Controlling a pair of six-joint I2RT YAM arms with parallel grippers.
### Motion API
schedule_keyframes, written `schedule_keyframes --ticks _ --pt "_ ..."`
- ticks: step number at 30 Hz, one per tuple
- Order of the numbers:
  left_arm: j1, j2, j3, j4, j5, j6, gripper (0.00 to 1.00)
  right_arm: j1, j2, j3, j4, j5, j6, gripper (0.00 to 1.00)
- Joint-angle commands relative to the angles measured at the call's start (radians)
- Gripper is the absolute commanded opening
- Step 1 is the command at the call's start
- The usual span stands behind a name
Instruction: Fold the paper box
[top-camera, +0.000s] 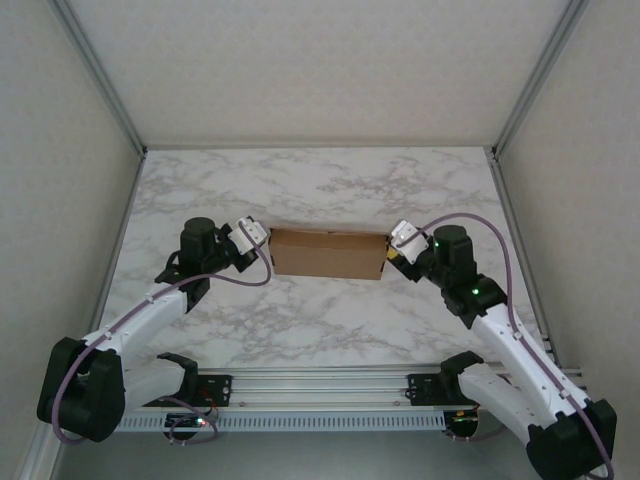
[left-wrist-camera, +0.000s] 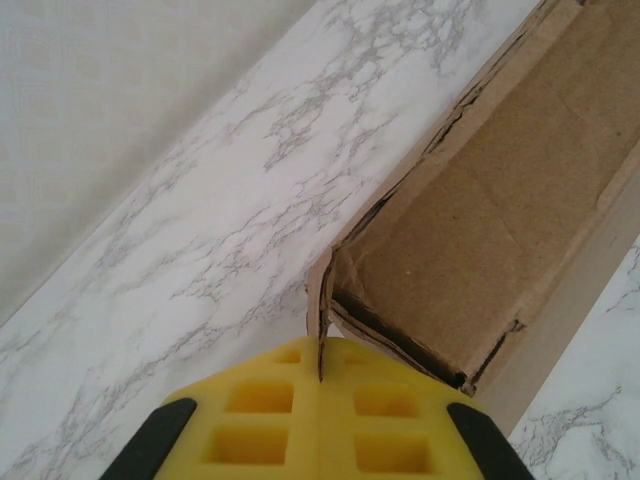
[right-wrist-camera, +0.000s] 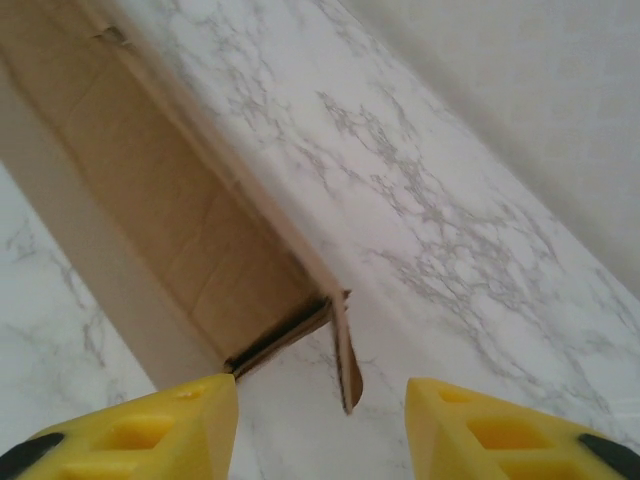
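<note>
The paper box (top-camera: 328, 253) is a plain brown cardboard tray lying across the middle of the marble table. My left gripper (top-camera: 262, 243) is at its left end, and in the left wrist view its yellow jaws (left-wrist-camera: 321, 375) are shut on a thin upright flap (left-wrist-camera: 322, 300) at the corner of the paper box (left-wrist-camera: 480, 230). My right gripper (top-camera: 392, 250) is at the right end. In the right wrist view it stands open (right-wrist-camera: 322, 395), with a small loose flap (right-wrist-camera: 345, 355) of the paper box (right-wrist-camera: 150, 190) hanging between the fingers, touching neither.
The marble table (top-camera: 320, 180) is walled in by white panels at the back and both sides. A metal rail (top-camera: 320, 385) carrying the arm bases runs along the near edge.
</note>
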Motion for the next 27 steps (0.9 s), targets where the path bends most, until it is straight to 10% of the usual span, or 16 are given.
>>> schedule_keyframes --ticks 1,15,27 --pt "-0.002 -0.014 0.021 0.002 0.006 -0.01 0.05 -0.054 -0.058 -0.024 0.054 -0.144 -0.079 0.5" --pt "-0.001 -0.034 0.007 0.025 0.0 -0.027 0.05 -0.175 0.125 0.063 0.005 -0.347 -0.141 0.48" --pt "-0.005 -0.015 0.034 -0.002 0.017 -0.043 0.05 -0.163 0.196 0.107 -0.006 -0.368 -0.15 0.19"
